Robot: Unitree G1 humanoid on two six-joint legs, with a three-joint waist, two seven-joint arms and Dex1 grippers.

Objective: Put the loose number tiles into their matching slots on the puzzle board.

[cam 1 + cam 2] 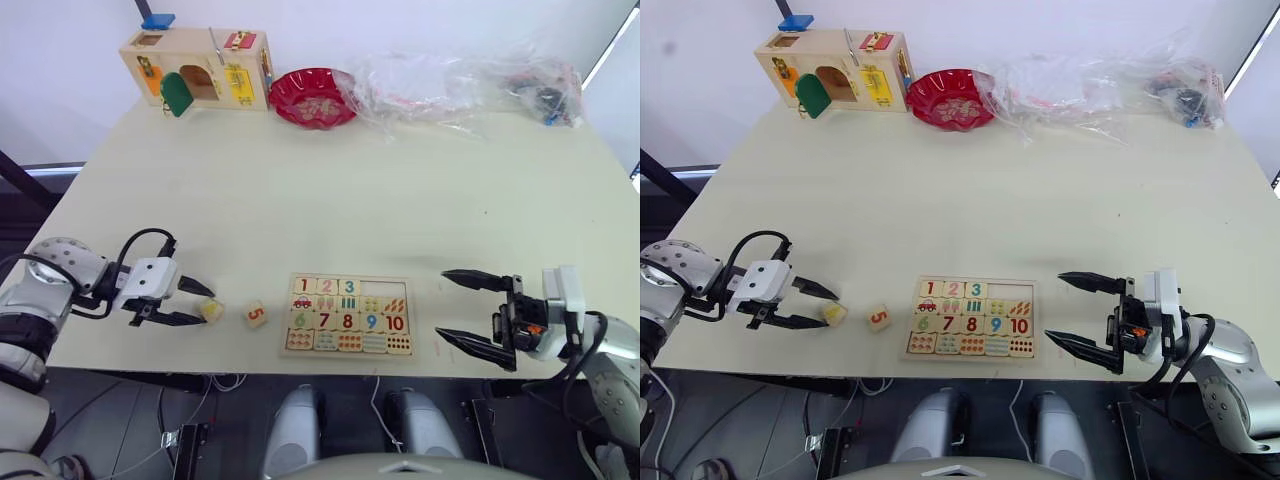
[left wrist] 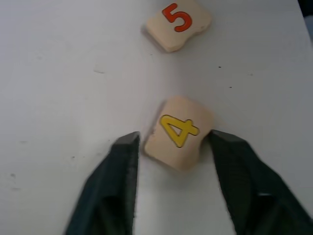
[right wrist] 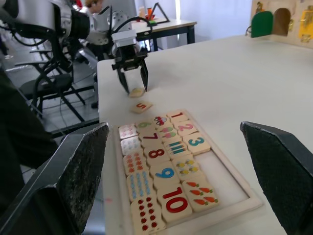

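Tile 4 (image 2: pixel 177 133) lies between open left gripper (image 1: pixel 197 304) fingers, untouched; tile 5 (image 1: pixel 255 314) nearby; right gripper (image 1: pixel 457 311) gapes beside puzzle board (image 1: pixel 349 314).

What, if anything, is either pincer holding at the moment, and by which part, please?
Nothing is firmly held yet. The left pincer is open around the yellow 4 tile on the table, fingers beside its opposite edges. The right pincer is open and empty.

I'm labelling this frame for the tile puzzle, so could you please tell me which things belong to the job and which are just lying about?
Job:
- puzzle board, with two free slots
- 4 tile, between the open left end effector fingers
- 5 tile

Lying about:
- latch box
- red bowl
- plastic bags
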